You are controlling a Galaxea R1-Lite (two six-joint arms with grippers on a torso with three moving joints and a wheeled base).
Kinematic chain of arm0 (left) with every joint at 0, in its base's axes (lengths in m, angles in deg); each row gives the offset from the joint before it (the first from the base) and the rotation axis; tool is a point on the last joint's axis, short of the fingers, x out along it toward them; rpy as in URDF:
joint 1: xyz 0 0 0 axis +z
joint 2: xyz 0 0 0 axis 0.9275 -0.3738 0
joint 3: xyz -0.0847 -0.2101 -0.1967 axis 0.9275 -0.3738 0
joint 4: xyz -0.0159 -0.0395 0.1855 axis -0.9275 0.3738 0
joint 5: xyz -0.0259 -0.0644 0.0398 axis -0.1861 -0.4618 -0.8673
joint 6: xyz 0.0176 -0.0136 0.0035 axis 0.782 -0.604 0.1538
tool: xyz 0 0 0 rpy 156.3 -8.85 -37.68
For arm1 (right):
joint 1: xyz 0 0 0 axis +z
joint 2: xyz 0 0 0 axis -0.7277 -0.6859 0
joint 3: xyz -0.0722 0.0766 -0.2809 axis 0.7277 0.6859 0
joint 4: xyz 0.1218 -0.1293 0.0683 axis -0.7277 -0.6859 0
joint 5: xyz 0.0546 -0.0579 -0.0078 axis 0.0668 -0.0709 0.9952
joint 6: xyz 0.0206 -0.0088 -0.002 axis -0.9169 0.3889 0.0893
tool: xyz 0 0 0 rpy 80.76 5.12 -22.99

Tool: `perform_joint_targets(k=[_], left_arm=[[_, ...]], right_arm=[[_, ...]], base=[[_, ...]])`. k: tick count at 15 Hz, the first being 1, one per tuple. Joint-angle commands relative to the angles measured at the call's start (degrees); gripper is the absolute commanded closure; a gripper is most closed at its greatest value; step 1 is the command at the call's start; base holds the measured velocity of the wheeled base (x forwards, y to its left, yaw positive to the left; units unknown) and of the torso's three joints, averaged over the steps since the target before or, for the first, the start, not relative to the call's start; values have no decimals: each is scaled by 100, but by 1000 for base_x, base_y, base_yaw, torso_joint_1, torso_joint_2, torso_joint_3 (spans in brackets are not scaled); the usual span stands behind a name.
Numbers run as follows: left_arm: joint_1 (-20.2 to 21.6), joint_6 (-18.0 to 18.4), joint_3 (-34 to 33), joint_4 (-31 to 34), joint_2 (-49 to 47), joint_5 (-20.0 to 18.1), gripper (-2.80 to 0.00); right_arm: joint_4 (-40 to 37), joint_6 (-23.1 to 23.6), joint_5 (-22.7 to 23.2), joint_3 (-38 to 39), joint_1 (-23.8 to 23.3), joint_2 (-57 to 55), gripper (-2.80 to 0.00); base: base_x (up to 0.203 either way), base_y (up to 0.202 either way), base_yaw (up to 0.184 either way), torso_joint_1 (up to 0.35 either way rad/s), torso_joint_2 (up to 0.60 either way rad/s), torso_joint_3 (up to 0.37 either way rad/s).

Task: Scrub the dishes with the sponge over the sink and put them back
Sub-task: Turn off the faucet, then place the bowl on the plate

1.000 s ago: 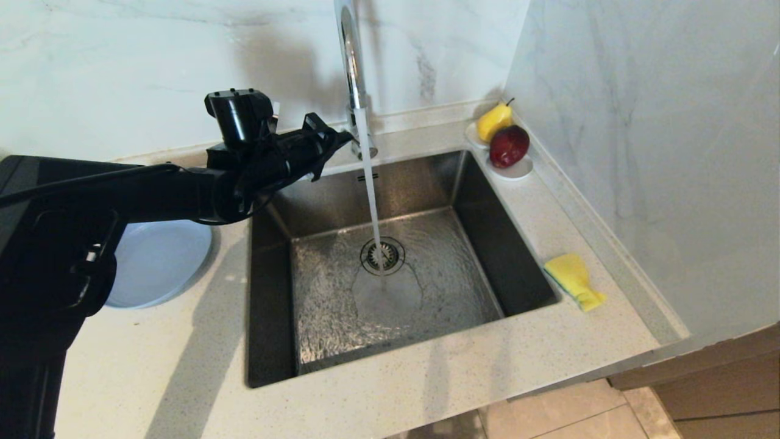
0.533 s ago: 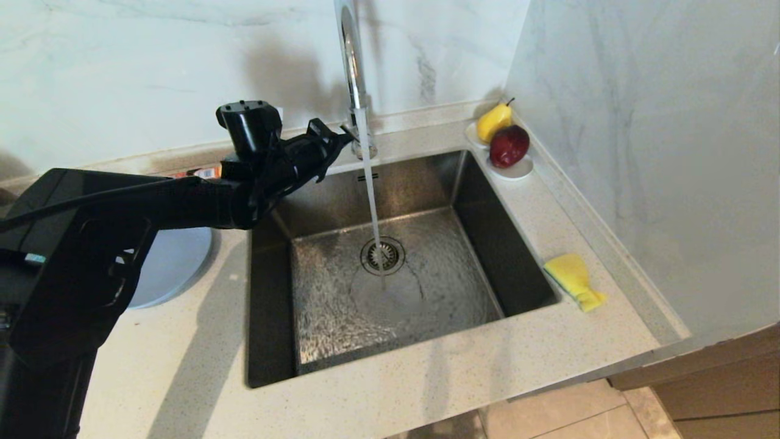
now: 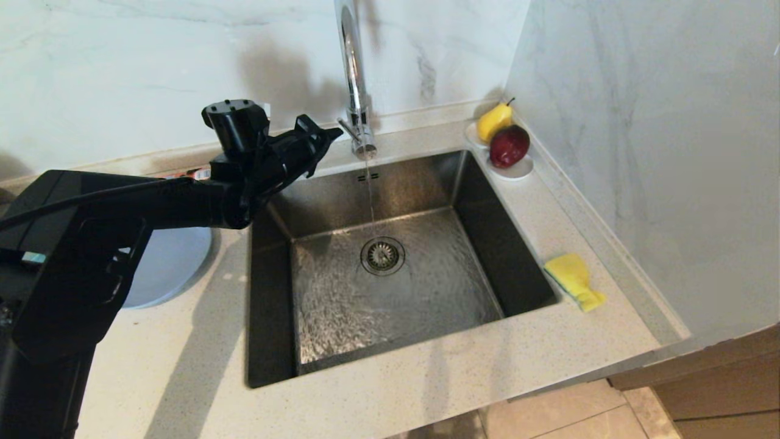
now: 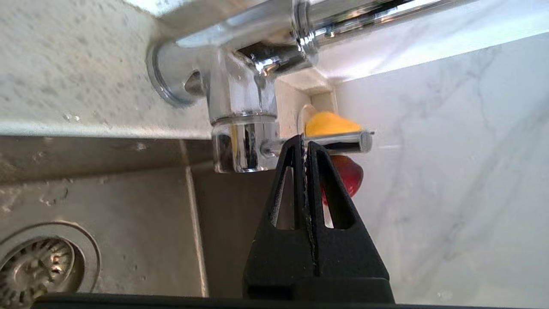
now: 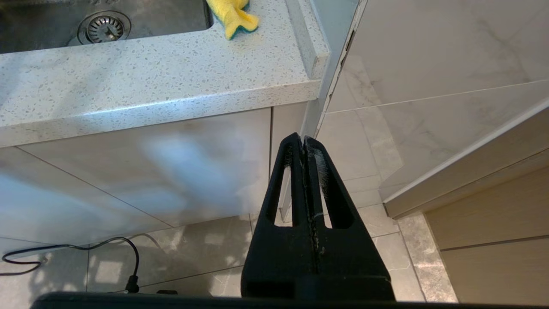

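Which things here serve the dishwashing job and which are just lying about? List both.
Job: sponge on the counter, sink, faucet, grey-blue plate, left tool shut at the faucet lever.
Lying about: pear, red apple, white fruit dish.

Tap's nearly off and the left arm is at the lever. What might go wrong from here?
The shut left gripper sits at the thin faucet lever; a slip could reopen the flow. The sink floor is wet, so dishes may slide. The plate lies partly under the left arm, which might clip it when pulling back.

The sink (image 3: 390, 286) basin lies open for a hand; the faucet (image 3: 356, 91) and left arm (image 3: 183, 198) crowd its back-left corner.
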Motion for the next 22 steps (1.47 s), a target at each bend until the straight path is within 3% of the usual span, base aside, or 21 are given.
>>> perform_joint_targets(k=[1,7,10,12,15,19,22], left_arm=[[32,-32,2,-94,-10,-18,0],[42,-27,-101,-60,175,43,0],[45,49,-935,-71,796,159,0],[50,339,-1613,-65,1527,195,0],[91,1406,-2876,103,2838,412,0],[108,3451,-4802,347,4865,1723,0],[111,4276,-6327,417,6696,2295,0]], right_arm=[[1,2,3,1,0,-9,0],[1,6,3,1,0,-9,0],[1,2,3,1,0,-9,0],[1,4,3,1,0,-9,0],[1,2,3,1,0,-9,0],[1,2,3,1,0,-9,0],[1,2,3,1,0,-9,0]], base=[[0,0,0,0,0,0],[0,0,0,0,0,0],[0,0,0,0,0,0],[0,0,0,0,0,0],[0,0,0,0,0,0],[0,0,0,0,0,0],[0,0,0,0,0,0]])
